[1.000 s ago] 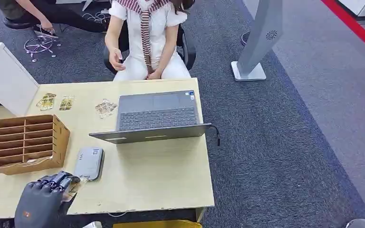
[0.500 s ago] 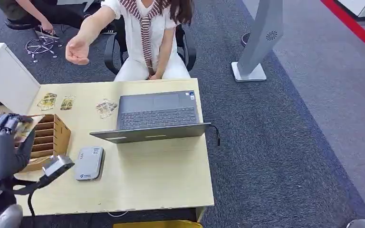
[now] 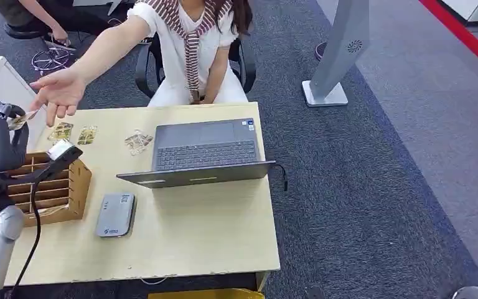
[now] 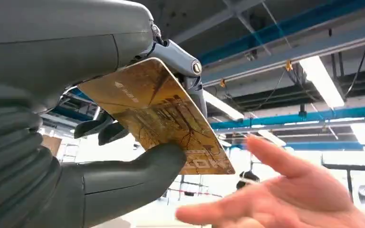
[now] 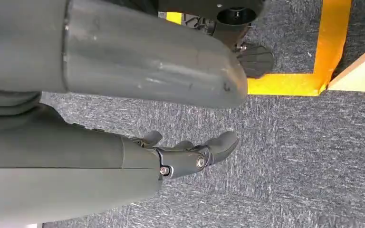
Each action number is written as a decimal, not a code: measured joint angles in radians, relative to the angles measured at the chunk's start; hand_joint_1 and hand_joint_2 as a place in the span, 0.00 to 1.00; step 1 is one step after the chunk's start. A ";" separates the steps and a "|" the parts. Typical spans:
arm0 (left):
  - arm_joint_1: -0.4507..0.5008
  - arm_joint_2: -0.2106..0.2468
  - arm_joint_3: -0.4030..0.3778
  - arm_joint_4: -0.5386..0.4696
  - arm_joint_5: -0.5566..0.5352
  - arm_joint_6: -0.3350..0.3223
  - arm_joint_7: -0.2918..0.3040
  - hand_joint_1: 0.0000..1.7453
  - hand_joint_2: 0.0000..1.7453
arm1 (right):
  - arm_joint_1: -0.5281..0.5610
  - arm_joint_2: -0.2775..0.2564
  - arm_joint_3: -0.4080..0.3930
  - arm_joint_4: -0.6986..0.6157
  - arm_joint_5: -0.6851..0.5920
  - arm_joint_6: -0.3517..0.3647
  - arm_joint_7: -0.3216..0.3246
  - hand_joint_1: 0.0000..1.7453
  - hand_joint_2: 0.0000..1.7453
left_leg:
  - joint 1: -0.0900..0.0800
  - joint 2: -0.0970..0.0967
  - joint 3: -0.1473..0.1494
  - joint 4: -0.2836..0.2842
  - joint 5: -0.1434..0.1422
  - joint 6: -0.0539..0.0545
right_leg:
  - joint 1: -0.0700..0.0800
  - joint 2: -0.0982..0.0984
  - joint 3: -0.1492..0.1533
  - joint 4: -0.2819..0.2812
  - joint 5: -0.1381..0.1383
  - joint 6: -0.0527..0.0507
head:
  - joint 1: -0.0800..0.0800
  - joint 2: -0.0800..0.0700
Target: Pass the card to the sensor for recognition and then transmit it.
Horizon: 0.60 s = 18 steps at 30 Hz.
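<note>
Overall light: bright, even, diffuse in the head view; no hard shadows on the desk [image 3: 180, 230].
Source: long ceiling strip lights [image 4: 321, 78] in the left wrist view, blown out white.
Shadows: soft dark band under the laptop [image 3: 202, 152] front edge; faint shade beside the wooden organizer [image 3: 53, 187].
Glare: pale sheen on the card [image 4: 157, 111] face; backlit, the left hand [image 4: 76, 142] reads dark.
Blur: person's hand [image 4: 285, 199] close to the lens, soft and smeared.
Right wrist view: flat light, right hand [image 5: 180, 156] sharp, carpet [image 5: 290, 156] grain crisp.
Edges: mild bending of lines at head view margins.
</note>
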 joint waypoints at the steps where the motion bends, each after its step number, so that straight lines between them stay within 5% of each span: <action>1: -0.006 -0.002 0.000 0.014 -0.002 -0.001 0.002 1.00 1.00 | 0.000 0.000 0.003 0.001 0.000 0.000 0.000 0.00 0.00 | 0.000 0.000 0.000 0.000 0.000 0.000 | 0.000 0.000 0.000 0.000 0.000 0.000 | 0.000 0.000; 5: -0.041 -0.008 -0.001 0.090 -0.016 -0.003 0.019 1.00 1.00 | 0.000 0.000 0.011 0.002 0.000 0.001 0.000 0.00 0.00 | 0.000 0.000 0.000 0.000 0.000 0.000 | 0.000 0.000 0.000 0.000 0.000 0.000 | 0.000 0.000; 6: -0.046 -0.010 -0.001 0.106 -0.016 -0.003 0.021 0.00 1.00 | 0.000 0.000 0.012 0.002 0.000 0.000 0.000 0.00 0.00 | 0.000 0.000 0.000 0.000 0.000 0.000 | 0.000 0.001 -0.001 0.000 0.000 0.000 | 0.000 0.000; 18: -0.033 -0.034 -0.002 0.174 -0.037 0.064 0.031 0.00 1.00 | 0.015 0.000 0.012 0.003 0.000 -0.012 0.000 0.00 0.00 | 0.000 0.000 -0.001 0.000 0.000 0.000 | 0.000 0.000 -0.001 0.000 0.000 0.000 | 0.000 0.000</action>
